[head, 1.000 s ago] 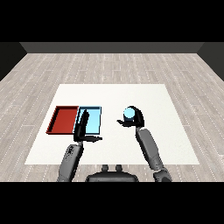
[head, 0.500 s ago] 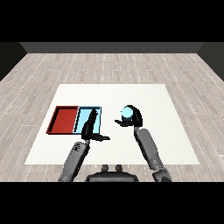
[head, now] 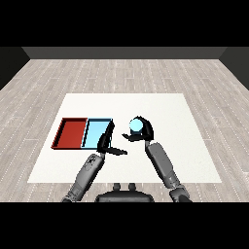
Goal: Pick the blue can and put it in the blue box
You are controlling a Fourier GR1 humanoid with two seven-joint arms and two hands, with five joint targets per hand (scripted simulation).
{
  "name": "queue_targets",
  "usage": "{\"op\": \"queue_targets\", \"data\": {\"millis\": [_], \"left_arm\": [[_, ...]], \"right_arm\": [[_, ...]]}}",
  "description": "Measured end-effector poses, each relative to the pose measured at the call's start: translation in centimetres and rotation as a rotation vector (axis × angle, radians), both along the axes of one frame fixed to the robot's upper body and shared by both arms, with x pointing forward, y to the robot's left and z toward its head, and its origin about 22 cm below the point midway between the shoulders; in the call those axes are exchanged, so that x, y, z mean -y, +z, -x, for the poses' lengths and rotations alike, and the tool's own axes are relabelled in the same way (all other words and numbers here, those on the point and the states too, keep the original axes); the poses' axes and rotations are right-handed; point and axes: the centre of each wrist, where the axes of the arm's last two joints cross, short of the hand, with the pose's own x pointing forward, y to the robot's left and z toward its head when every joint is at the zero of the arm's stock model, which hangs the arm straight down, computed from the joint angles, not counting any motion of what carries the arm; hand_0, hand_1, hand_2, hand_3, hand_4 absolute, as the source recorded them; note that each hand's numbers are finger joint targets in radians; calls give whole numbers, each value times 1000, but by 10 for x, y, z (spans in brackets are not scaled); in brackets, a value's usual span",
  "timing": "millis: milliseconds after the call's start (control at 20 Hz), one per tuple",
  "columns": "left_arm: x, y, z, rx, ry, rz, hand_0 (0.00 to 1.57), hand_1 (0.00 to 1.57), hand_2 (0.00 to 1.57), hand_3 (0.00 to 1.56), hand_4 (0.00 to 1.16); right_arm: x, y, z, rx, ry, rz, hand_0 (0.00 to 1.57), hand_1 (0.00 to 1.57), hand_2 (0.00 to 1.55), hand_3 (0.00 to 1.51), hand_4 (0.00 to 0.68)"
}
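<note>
White table (head: 194, 160), grey plank floor (head: 121, 73) — dark wall (head: 124, 52) behind

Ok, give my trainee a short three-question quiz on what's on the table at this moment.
1. True or false: the blue can already lies in the light blue tray.
2. Which hand holds the can: A) left, B) right?
3. Fill in: the red tray lies to the ____ of the light blue tray in the head view.

Key:
1. False; the right hand is curled round it, right of the trays.
2. B; the left hand holds nothing.
3. Left.
</note>
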Motion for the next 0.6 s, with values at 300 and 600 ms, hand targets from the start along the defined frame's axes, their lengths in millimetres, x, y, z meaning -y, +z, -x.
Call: {"op": "queue_targets", "data": {"millis": [300,600], "left_arm": [[18,-11,-2,-37,-2,-5,0,0,0,0,0],[28,-8,0,-60,-8,-1,0,0,0,0,0]], "right_arm": [[-8,-2,2,-5,25,-11,1432,1432,1465,1376,557],[-15,2,4,-4,53,-25,1435,1435,1461,1366,552]]}}
